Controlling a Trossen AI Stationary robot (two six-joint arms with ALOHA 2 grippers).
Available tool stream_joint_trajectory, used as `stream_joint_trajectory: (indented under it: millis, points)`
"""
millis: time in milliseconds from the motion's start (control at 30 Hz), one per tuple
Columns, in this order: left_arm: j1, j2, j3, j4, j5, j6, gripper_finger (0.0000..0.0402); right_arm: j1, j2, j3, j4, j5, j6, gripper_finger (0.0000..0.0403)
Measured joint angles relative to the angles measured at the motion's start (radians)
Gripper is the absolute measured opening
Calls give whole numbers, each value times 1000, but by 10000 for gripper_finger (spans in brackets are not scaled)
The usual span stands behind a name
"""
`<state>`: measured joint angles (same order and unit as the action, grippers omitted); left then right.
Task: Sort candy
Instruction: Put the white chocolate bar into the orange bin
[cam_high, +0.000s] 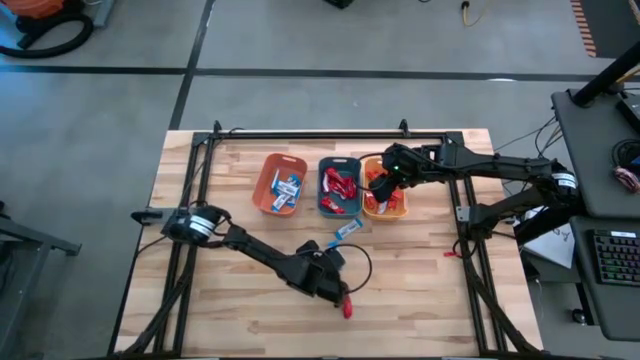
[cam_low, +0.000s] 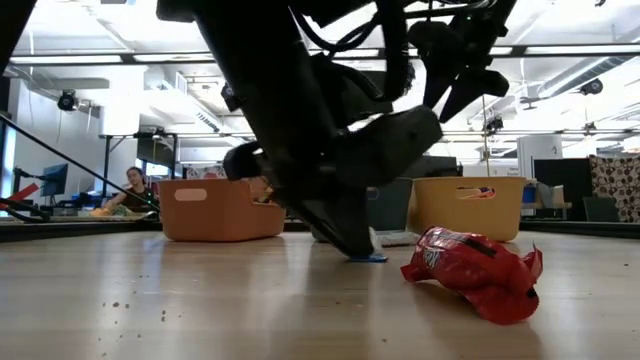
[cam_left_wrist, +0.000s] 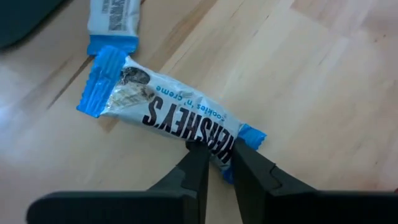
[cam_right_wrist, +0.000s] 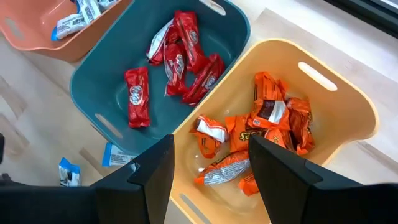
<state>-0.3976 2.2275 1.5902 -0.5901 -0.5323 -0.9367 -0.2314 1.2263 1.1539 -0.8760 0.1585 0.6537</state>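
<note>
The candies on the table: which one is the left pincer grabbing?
The blue-and-white candy, pinched at one end by the left pincer; the red candy lies untouched.

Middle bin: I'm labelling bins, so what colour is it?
Teal; the middle bin shows best in the right wrist view.

High view set overhead, facing straight down; low view set at tabletop level. Red candy (cam_high: 347, 308) (cam_low: 474, 272) shared by both. Wrist views set close.

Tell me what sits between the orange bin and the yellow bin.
High view: the teal bin, holding red candies, sits between the orange bin and the yellow bin.
</note>
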Motion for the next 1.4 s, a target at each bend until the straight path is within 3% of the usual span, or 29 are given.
stream_joint_trajectory:
  millis: [300,600,900,1167,1300,1400]
  points:
    - [-3,-89,-3,-146,-24,12,21,0,0,0,-1,0,-18,196]
    - [-18,-191,-58,-151,-49,19,2,4,0,0,-2,-9,-42,196]
    - [-23,-407,-64,-269,-73,68,2,5,0,0,-4,-9,-49,196]
    - [132,-601,-124,-491,-86,182,2,7,0,0,-5,-59,-25,196]
    - [273,-695,-260,-422,-26,323,2,11,-1,0,-5,-108,2,196]
    - [393,-766,-386,-298,97,455,1,23,-5,0,-5,-140,27,196]
